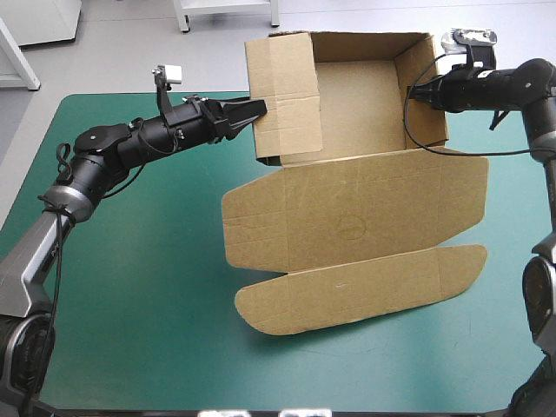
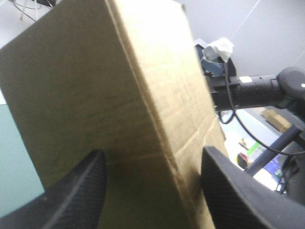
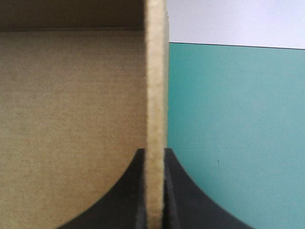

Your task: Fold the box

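The brown box (image 1: 360, 122) stands as an open tray on the far half of the teal-green worktop (image 1: 139, 287). Its walls are raised, and its lid (image 1: 356, 217) lies flat, stretching from the tray toward the near edge. A long rounded flap (image 1: 360, 291) forms the lid's end. The tray sits between the two end effectors.

The left wall (image 1: 285, 95) is directly ahead of the left end effector (image 1: 254, 110), whose black fingers stand spread apart. In the left wrist view a folded corner of that wall fills the gap between them. Whether the fingers touch the board cannot be told.

The right wall (image 1: 426, 87) is pinched by the right end effector (image 1: 411, 92). Its fingers are pressed all but together, with the wall's edge (image 3: 155, 71) running out from between them. The tray's inside lies beside one finger and bare worktop beside the other.
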`<control>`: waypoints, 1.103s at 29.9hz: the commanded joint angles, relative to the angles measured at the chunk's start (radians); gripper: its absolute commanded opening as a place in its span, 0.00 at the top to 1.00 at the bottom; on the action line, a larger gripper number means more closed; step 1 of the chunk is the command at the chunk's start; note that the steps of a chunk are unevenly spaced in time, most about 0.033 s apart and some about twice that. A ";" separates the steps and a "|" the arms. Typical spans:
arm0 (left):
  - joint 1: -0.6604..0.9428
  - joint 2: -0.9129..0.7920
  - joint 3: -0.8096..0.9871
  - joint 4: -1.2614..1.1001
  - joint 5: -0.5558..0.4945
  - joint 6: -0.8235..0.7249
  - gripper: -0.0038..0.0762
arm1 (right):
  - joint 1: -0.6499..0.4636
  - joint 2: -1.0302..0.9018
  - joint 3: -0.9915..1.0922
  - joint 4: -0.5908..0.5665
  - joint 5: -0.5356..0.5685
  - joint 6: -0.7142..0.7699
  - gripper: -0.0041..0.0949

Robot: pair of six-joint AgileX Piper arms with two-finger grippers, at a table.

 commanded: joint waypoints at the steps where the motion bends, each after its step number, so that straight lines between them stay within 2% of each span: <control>1: -0.036 -0.045 -0.038 0.027 -0.097 -0.038 0.42 | -0.002 -0.059 -0.030 0.059 -0.046 0.019 0.97; 7: -0.078 -0.045 -0.073 0.134 -0.218 -0.111 0.42 | 0.013 -0.059 -0.030 0.046 -0.044 0.038 0.97; 11: -0.112 -0.025 -0.169 0.398 -0.251 -0.341 0.42 | 0.067 -0.059 -0.030 -0.035 -0.064 0.085 0.97; 15: -0.141 0.029 -0.309 0.688 -0.171 -0.596 0.42 | 0.120 -0.059 -0.030 -0.080 -0.101 0.121 0.97; 20: -0.159 0.112 -0.490 0.946 -0.027 -0.801 0.42 | 0.137 -0.059 -0.030 -0.080 -0.109 0.151 0.97; 23: -0.175 0.152 -0.586 1.071 0.055 -0.894 0.42 | 0.137 -0.059 -0.030 -0.082 -0.109 0.165 0.97; 33: -0.291 0.266 -0.761 1.424 0.132 -1.106 0.42 | 0.162 -0.035 -0.030 -0.094 -0.098 0.228 0.97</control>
